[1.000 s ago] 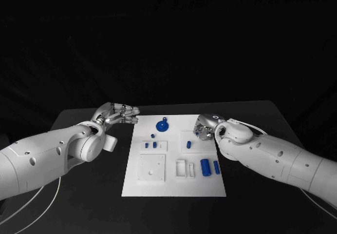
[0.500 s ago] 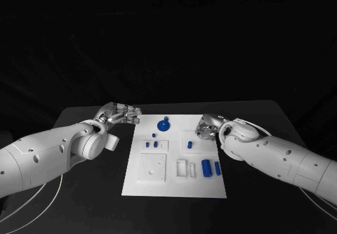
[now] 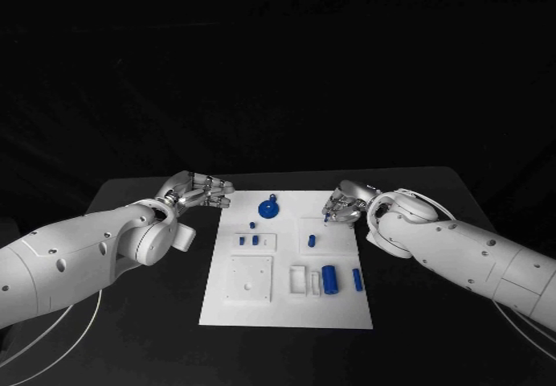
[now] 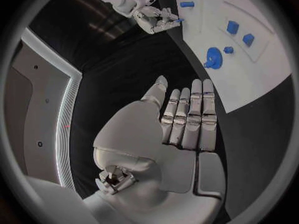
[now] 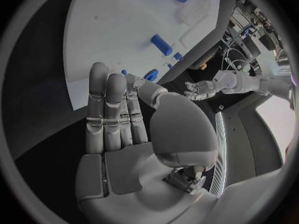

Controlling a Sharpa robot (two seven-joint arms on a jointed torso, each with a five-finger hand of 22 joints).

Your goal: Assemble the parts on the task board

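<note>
Task board (image 3: 290, 301): flat white rectangle; blue cylinder part (image 3: 330, 279) lying.

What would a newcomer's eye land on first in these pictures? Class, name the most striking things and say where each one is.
The white task board stands out first, bright in the middle of the black table. Small blue parts dot it, the thick blue cylinder on its right side being the largest. Two silver hands flank that far end: the left hand just off the board's left corner, the right hand over its right edge, the left one empty, the right one holding a small blue peg.
</note>
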